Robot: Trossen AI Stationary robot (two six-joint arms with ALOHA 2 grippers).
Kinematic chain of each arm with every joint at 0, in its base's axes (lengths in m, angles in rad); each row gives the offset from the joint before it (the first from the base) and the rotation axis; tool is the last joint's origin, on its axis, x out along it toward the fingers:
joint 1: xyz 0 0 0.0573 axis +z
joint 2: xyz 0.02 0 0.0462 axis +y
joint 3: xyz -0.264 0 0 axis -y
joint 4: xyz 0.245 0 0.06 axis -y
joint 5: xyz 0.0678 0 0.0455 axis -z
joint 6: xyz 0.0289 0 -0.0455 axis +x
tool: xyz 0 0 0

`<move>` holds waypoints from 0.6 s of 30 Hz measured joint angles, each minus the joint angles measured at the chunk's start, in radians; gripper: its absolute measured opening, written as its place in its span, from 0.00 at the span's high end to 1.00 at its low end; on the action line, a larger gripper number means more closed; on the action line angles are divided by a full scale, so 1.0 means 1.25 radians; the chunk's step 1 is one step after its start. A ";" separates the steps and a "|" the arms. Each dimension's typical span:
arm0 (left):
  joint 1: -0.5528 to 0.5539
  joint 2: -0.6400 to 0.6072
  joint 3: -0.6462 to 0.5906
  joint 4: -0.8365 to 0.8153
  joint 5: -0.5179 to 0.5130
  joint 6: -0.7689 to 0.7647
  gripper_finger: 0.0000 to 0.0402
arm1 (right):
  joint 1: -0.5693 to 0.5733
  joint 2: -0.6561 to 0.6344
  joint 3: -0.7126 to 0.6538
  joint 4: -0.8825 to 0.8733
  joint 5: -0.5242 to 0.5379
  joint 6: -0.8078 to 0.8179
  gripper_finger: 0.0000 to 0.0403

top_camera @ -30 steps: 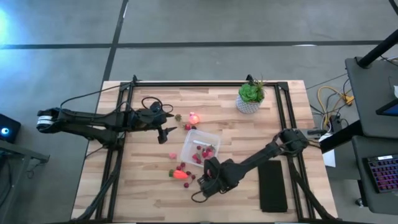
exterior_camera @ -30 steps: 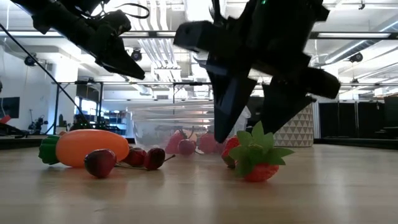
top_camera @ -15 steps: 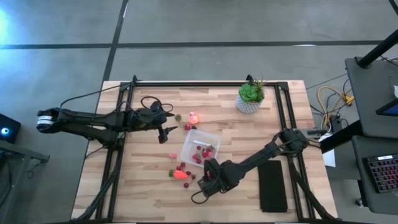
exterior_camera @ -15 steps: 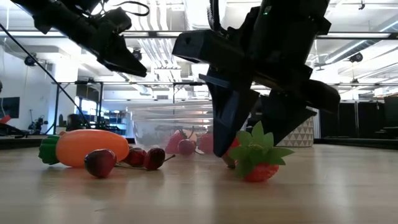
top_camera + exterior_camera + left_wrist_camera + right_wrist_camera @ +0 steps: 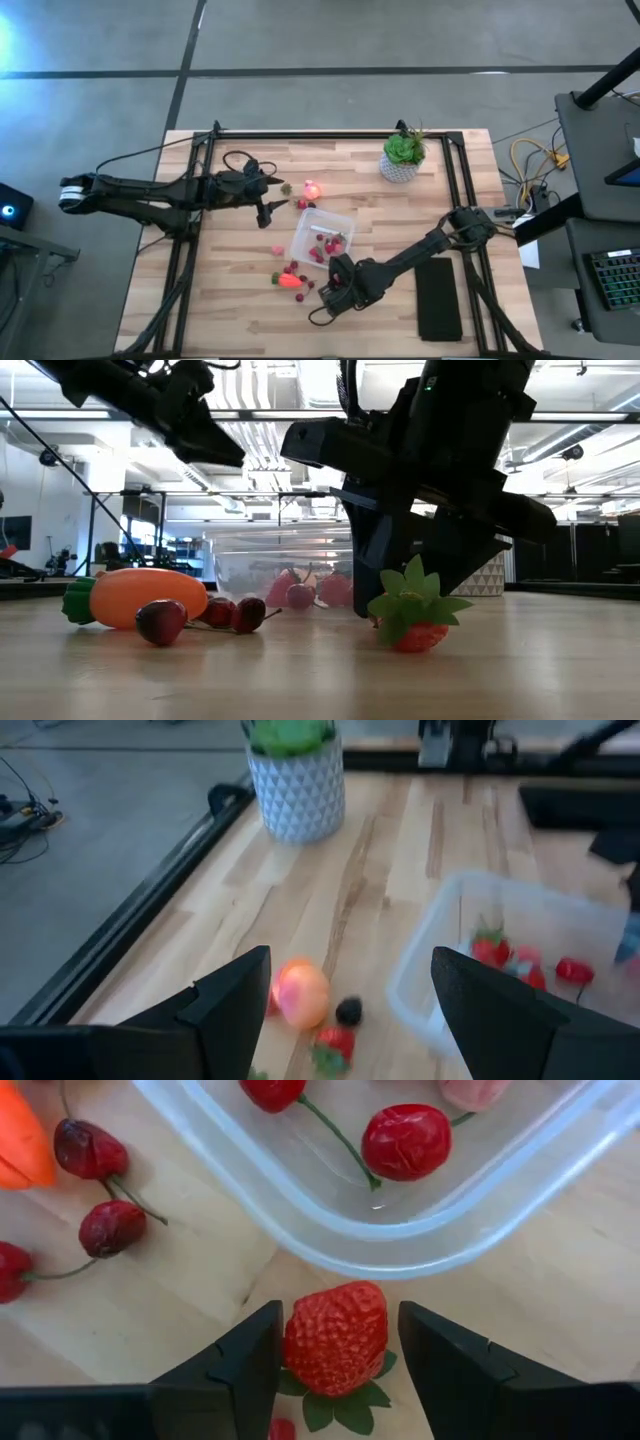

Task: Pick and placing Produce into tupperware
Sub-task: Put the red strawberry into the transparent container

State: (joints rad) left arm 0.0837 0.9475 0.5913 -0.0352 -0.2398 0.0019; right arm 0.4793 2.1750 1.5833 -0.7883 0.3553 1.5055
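The clear tupperware (image 5: 322, 235) stands mid-table with several red pieces inside (image 5: 400, 1140). A red strawberry (image 5: 335, 1335) with green leaves (image 5: 415, 620) lies on the wood just outside its near wall. My right gripper (image 5: 335, 1370) is low over it and open, one finger on each side of the berry. An orange carrot (image 5: 145, 597) and cherries (image 5: 90, 1150) lie to the left of the strawberry. My left gripper (image 5: 350, 1010) is open and raised above the table near the pink-orange round fruit (image 5: 300, 992). My right gripper comes at the strawberry from above, slanting down, with a finger (image 5: 250, 1365) close against one side of the berry's body (image 5: 295, 1340) and a narrow gap at the other. I cannot tell whether it touches. The strawberry rests on the table.
A potted plant (image 5: 403, 156) stands at the far right of the table. A flat black slab (image 5: 438, 298) lies near the right edge. Small red and dark pieces (image 5: 340, 1030) lie beside the round fruit. A black frame rail (image 5: 190, 230) runs along the left side.
My right gripper has come down lower around the strawberry, and its fingers have drawn somewhat closer about it; the berry has stayed put. My left gripper has risen a little and shifted toward the round fruit.
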 joint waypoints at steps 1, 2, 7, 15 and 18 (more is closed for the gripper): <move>0.000 0.000 0.002 0.016 0.000 -0.012 0.35 | 0.000 0.000 -0.001 0.000 0.001 0.010 0.53; 0.000 0.000 0.004 0.038 0.000 -0.036 0.35 | 0.000 0.000 -0.002 0.000 0.003 0.018 0.53; 0.000 0.000 0.007 0.160 0.001 -0.202 0.35 | -0.001 0.000 -0.007 0.001 0.004 0.038 0.53; 0.000 0.000 0.007 0.182 0.004 -0.242 0.35 | 0.001 0.000 -0.007 0.002 0.010 0.025 0.55; -0.001 0.000 0.007 0.182 0.004 -0.243 0.35 | 0.008 0.000 -0.007 0.003 0.010 0.003 0.60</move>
State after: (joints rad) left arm 0.0830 0.9477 0.5999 0.1921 -0.2351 -0.3017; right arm 0.4893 2.1750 1.5742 -0.7849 0.3676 1.5098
